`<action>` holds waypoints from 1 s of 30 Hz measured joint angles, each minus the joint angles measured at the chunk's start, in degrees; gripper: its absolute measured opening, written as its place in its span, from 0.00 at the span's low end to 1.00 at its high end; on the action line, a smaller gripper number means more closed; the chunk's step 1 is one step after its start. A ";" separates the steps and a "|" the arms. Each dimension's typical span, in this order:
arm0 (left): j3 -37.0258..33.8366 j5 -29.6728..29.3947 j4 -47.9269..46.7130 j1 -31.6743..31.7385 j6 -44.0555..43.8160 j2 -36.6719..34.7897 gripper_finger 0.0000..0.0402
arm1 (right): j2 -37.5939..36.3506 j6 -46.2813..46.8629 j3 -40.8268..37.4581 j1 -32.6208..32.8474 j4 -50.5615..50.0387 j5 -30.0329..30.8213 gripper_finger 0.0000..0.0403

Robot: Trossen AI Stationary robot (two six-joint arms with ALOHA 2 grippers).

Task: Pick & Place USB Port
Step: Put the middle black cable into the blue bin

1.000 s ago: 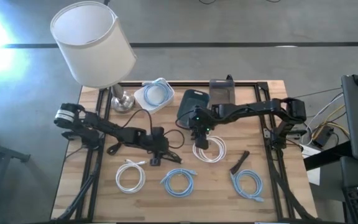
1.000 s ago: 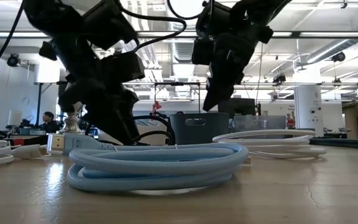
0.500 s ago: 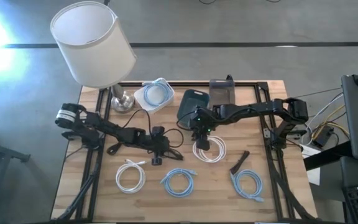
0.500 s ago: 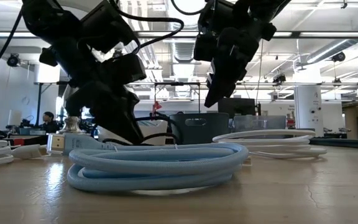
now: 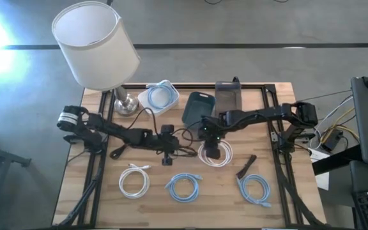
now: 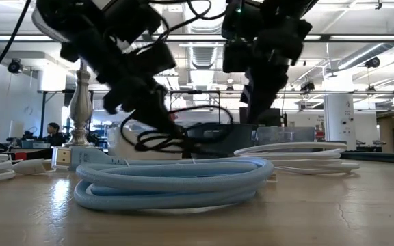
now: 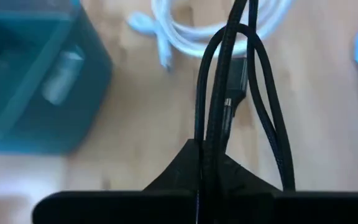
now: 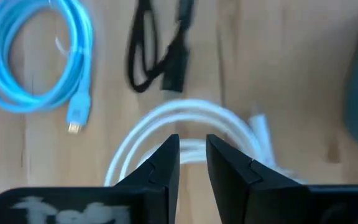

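Blue cable coil (image 5: 161, 97) in white container (image 5: 147, 101); left end effector (image 5: 167, 151) pinching black cable (image 7: 225, 93)

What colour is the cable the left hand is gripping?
Black cable, clearest in the left wrist view.

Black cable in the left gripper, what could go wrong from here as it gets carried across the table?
The left gripper is shut on the black cable, and several loops hang loose below it; they might drag or snag the white cable coil. The right gripper hovers over that white coil, close to the left one, so the arms might collide. The thin cable might also slip out of the pinch.
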 joint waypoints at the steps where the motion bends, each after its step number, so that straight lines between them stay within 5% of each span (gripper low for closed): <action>1: 0.67 -0.71 -0.16 0.12 0.79 0.00 0.02 | -0.23 -0.48 -0.23 0.44 -0.11 0.01 0.18; 19: 17.68 -8.85 -20.30 1.74 9.98 -1.87 0.02 | -19.84 15.92 -20.81 1.67 10.56 9.36 0.17; 30: 22.48 -13.91 -10.59 7.14 14.74 -1.84 0.02 | -29.00 21.42 -29.55 1.93 22.10 12.27 0.18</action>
